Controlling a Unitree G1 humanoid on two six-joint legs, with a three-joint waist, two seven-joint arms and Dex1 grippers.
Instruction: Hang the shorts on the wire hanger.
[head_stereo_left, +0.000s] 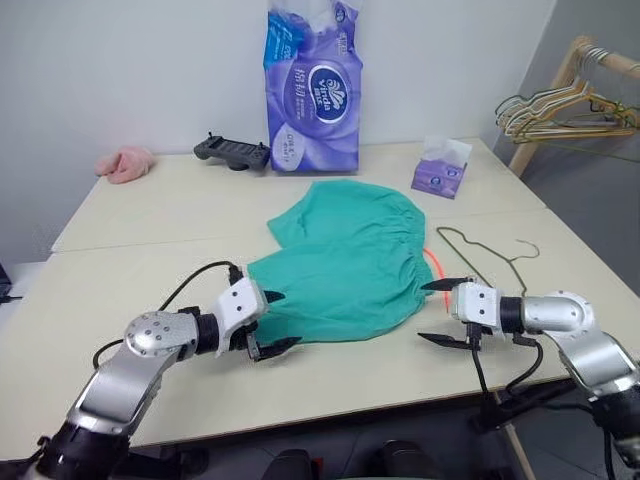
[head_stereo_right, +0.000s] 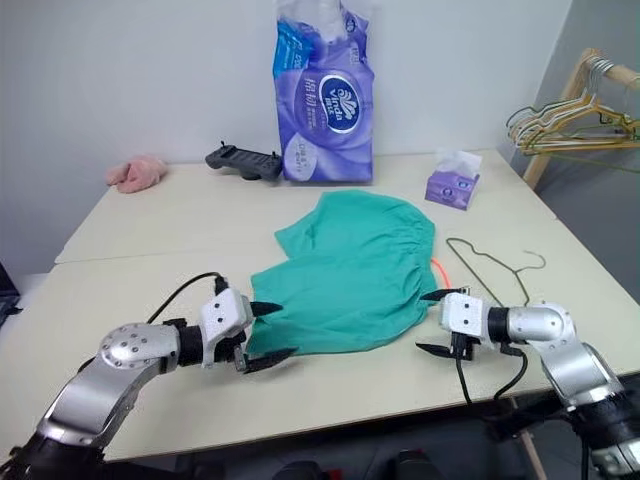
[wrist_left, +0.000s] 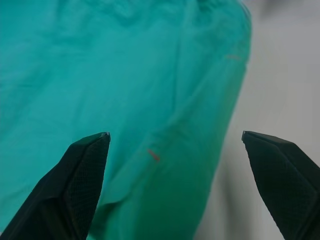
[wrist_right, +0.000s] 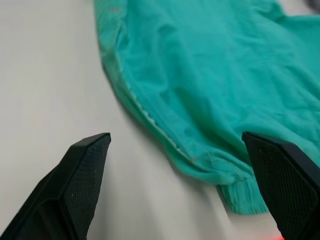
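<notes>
Honestly, with both the left hand and right hand spread wide beside the shorts, a shallow pinch could slide off the fabric.

A pale table carries the shorts, spread flat at its middle. Just right of the shorts lies the wire hanger. Behind the shorts stands a purple tissue pack, with a black controller left of it, a pink cloth farther left, and a tissue box to the right.
</notes>
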